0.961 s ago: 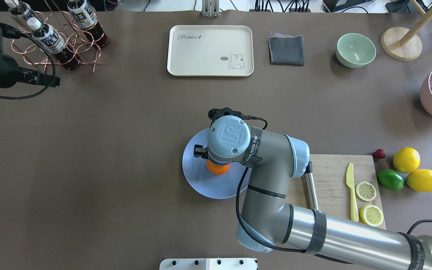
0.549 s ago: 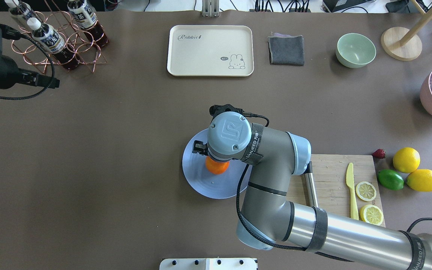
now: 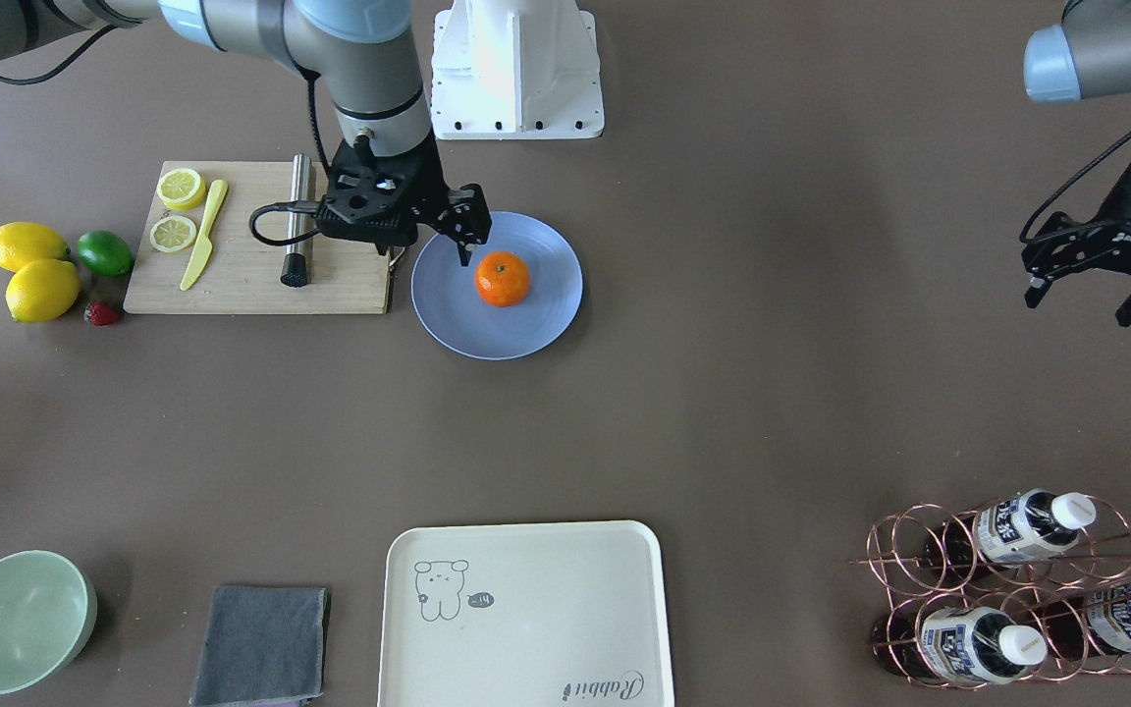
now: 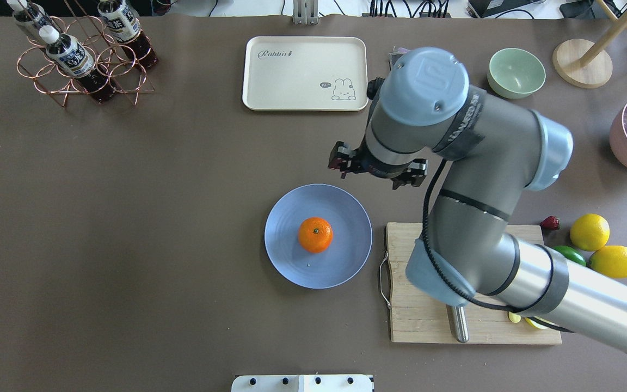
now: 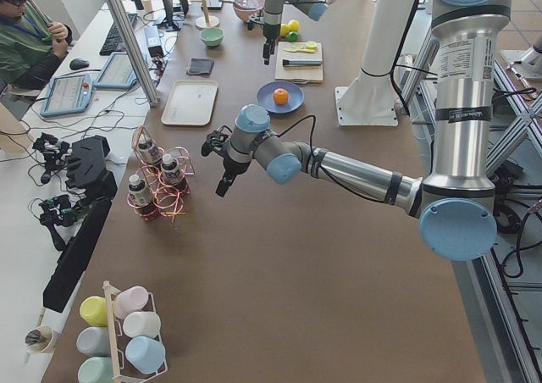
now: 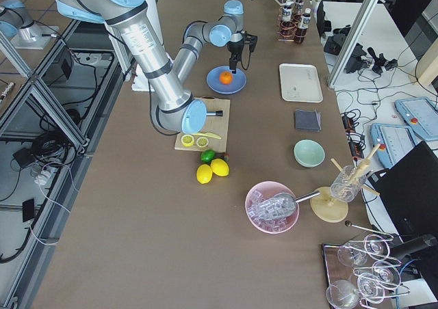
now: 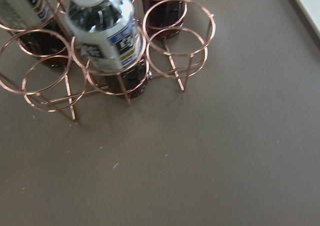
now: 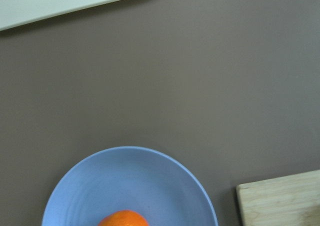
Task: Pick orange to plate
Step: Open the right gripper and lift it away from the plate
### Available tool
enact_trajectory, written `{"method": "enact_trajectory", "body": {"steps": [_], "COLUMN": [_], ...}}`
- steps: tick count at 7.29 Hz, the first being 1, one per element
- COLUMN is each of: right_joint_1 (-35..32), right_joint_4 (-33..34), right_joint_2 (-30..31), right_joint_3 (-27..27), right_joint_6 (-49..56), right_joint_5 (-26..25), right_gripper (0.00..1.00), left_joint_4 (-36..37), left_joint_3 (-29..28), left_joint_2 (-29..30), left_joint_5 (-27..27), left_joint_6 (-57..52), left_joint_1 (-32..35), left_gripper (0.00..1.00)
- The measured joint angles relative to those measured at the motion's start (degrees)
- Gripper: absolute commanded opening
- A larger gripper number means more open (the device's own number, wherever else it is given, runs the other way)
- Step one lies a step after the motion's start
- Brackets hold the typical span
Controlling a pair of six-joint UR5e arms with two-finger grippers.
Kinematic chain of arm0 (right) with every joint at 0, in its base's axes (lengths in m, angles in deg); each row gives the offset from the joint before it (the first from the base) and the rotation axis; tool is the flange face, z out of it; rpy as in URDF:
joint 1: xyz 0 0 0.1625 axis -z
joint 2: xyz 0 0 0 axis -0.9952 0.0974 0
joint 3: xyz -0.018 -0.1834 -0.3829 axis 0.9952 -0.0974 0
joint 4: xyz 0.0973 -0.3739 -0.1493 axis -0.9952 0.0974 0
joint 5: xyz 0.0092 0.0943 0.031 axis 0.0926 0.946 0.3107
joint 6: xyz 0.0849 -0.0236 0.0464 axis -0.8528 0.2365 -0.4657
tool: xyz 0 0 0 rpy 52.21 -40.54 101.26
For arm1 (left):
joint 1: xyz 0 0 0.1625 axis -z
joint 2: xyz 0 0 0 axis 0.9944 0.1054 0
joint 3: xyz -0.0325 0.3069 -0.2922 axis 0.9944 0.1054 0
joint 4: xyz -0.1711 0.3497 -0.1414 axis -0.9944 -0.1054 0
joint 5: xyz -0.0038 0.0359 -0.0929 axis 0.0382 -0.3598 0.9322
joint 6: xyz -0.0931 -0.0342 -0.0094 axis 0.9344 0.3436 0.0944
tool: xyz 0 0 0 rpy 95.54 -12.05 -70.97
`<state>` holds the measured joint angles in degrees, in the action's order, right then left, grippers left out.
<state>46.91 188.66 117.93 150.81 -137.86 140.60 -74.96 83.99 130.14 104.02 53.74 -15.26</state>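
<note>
Front-facing view: We are seeing the orange [image 3: 503, 279], round and finely dimpled with a dark stem dot, sitting near the middle of the plate [image 3: 530, 330], a flat matte blue disc. The right jaws are hanging spread and empty beside the plate's rim, over the edge of the wooden board [image 3: 232, 285]. The left jaws are hovering spread and empty, well apart.

Overhead view: A moment ago the right wrist was covering the orange [image 4: 315, 234], jaws around it. Now the arm is pulling away toward the cream tray [image 4: 305, 73], and the fruit is lying free on the faintly ringed plate [image 4: 292, 268]. We are judging the placing done.

Left side view: We are finding the orange [image 5: 281, 97] as a far bright dot on the plate [image 5: 293, 107].

Right side view: The orange [image 6: 225, 77] is resting on the plate [image 6: 237, 87], the right jaws hanging above.

Left wrist view: We are looking only at the glossy copper rack [image 7: 178, 30] and bottles.

Right wrist view: The top of the orange [image 8: 124, 218] is peeking in at the lower edge, on the smooth plate [image 8: 150, 171], with the matte brown surface [image 8: 200, 86] around.
</note>
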Motion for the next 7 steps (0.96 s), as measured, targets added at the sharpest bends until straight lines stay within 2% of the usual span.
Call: {"method": "enact_trajectory", "body": {"steps": [1, 3, 5, 7], "right_joint_1": [-4.8, -14.5, -28.0, -42.2], "right_joint_4": [1.1, 1.6, 1.5, 1.3], "right_joint_2": [3.8, 12.7, 20.5, 27.5], "right_joint_3": [1.8, 3.9, 1.7, -3.0], "right_joint_6": [7.2, 25.2, 45.6, 64.5], "right_joint_5": [3.2, 8.0, 14.8, 20.3], "right_gripper": [1.00, 1.00, 1.00, 1.00], "left_joint_4": [2.4, 13.7, 23.6, 25.6], "left_joint_3": [0.0, 0.0, -0.2, -1.8], "left_joint_2": [-1.2, -0.5, 1.6, 1.8], "left_joint_5": [0.1, 0.3, 2.4, 7.6], "left_joint_6": [-5.1, -20.2, -29.5, -31.0], "left_joint_1": [3.8, 14.2, 20.9, 22.2], "left_gripper": [0.98, 0.98, 0.98, 0.98]}}
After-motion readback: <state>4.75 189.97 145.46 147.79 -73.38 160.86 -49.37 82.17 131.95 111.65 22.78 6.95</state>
